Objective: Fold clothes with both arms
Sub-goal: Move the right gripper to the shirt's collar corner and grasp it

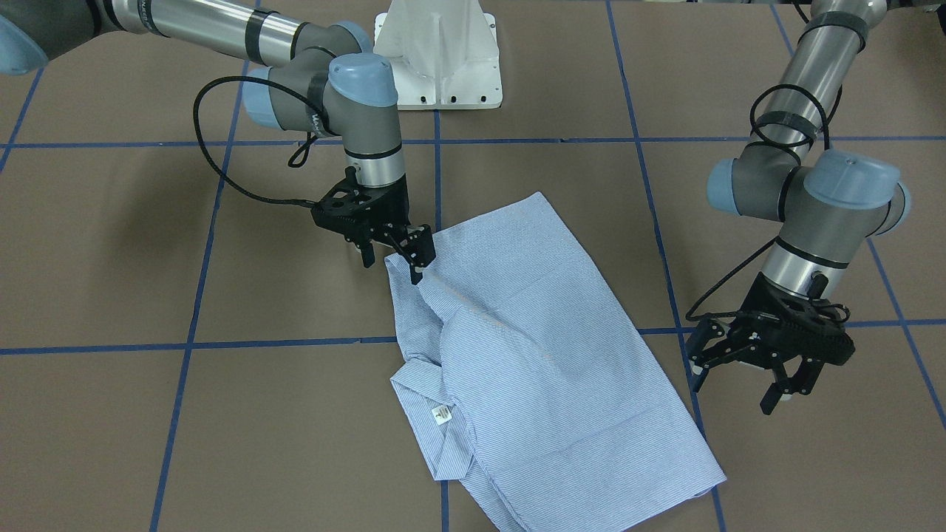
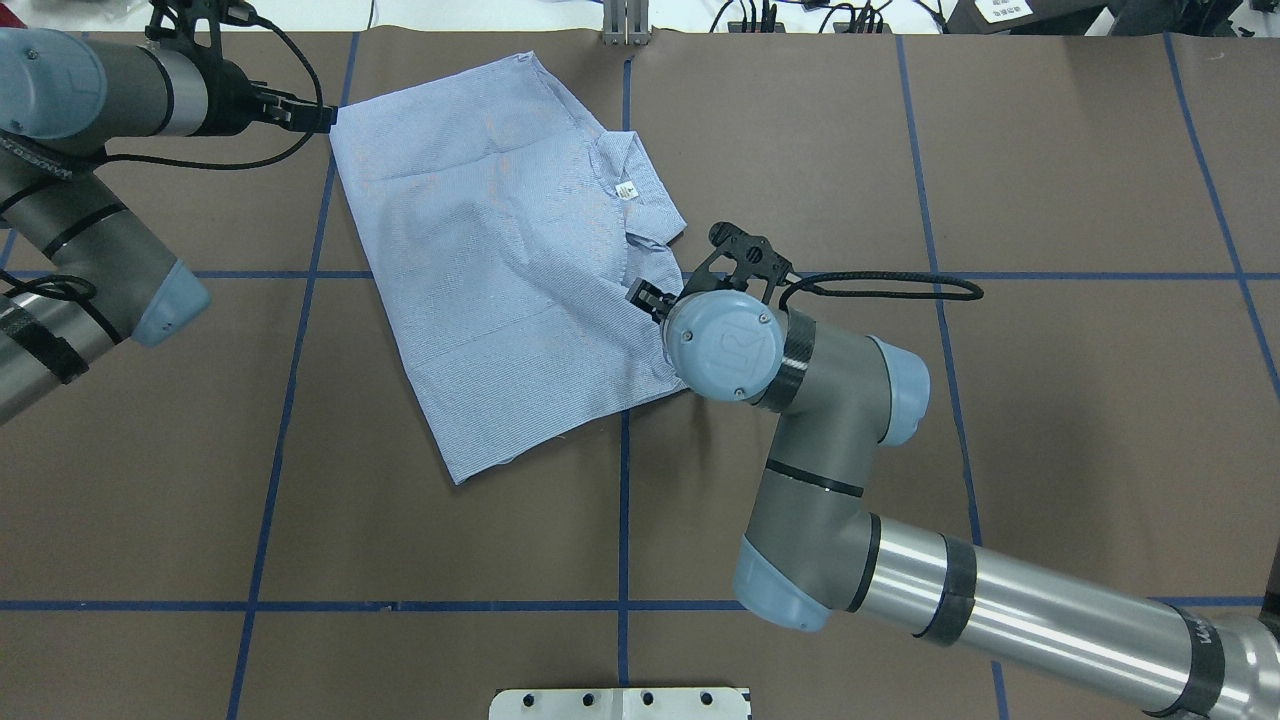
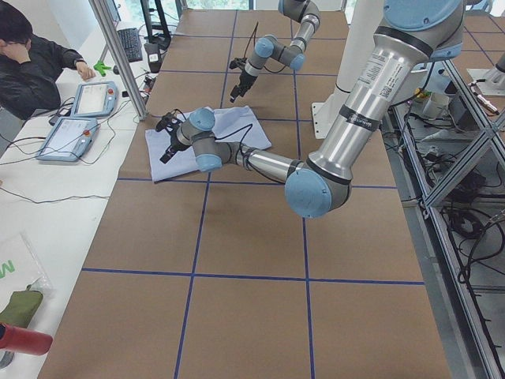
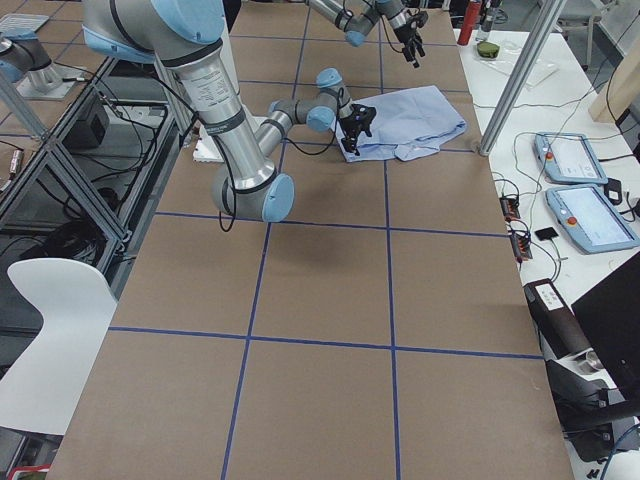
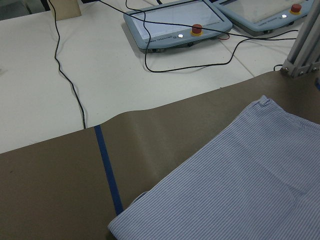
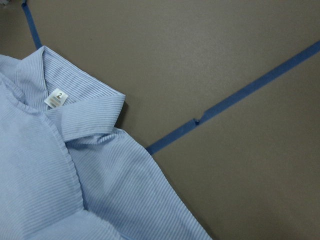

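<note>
The shirt (image 1: 532, 355) lay folded into a rough oblong on the brown surface (image 1: 111, 244), askew to the blue tape lines (image 1: 222, 343). Its collar (image 1: 443, 443) was on the right arm's side, with a small white label (image 1: 442, 415) showing. No sleeve could be made out; the fold hid them. The front-facing view cut off the shirt's nearest corner at its bottom edge. The label's print was too small to read there. The right wrist view showed a "2" on it, with the finer lines beneath blurred.

The right arm (image 1: 366, 111) reached down to the shirt's edge above the collar. The right arm's jaws stood spread, one finger (image 1: 367, 257) over bare surface and the other (image 1: 418, 255) at the cloth's edge. Whether that finger pressed on the cloth could not be told. In the overhead view the wrist covered most of them, and the right wrist view showed no finger at all.

The left arm (image 1: 828, 214) hung just beside the shirt's opposite long edge. The left arm's jaws were spread wide, pinching nothing. Overhead, their tips seemed to meet the shirt's far corner, but their height could not be judged. The left wrist view showed that corner, a strip of surface and two grey tablets (image 5: 170, 25), one of them cut off. A person (image 3: 31, 63) sat at the edge of the left side view, partly out of frame.
</note>
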{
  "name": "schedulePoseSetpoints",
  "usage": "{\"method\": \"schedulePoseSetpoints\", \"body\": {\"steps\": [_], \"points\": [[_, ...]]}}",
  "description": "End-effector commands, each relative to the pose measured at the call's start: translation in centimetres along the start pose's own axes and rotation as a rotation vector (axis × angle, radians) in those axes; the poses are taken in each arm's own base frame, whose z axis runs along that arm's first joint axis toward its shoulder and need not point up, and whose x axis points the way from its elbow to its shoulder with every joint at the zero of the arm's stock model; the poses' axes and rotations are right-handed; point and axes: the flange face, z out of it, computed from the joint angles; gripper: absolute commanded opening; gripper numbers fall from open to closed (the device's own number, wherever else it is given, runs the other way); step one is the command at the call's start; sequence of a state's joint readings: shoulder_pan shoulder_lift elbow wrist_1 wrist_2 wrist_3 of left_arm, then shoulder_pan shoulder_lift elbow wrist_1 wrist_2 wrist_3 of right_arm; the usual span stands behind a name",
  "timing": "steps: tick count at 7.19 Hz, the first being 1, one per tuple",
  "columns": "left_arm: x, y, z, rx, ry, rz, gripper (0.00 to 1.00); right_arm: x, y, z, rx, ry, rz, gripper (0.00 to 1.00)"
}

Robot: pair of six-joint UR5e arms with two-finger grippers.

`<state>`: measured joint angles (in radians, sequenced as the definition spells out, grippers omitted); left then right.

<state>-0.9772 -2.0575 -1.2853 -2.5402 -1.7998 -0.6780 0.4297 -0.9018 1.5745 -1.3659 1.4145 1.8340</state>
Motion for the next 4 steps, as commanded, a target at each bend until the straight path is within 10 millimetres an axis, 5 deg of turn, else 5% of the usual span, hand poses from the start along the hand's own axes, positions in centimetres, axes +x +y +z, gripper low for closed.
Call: {"method": "schedulePoseSetpoints", "body": {"steps": [1,4], "points": [[-0.24,0.38,-0.08,-0.004,0.000,-0.001,1.00,0.92,3.60,0.37,0.018,0.016,0.001,1.00],[-0.20,0.54,-0.04,-0.007,0.004,0.000,1.00,1.91,4.34,1.28,0.047,0.047,-0.031,1.00]]}}
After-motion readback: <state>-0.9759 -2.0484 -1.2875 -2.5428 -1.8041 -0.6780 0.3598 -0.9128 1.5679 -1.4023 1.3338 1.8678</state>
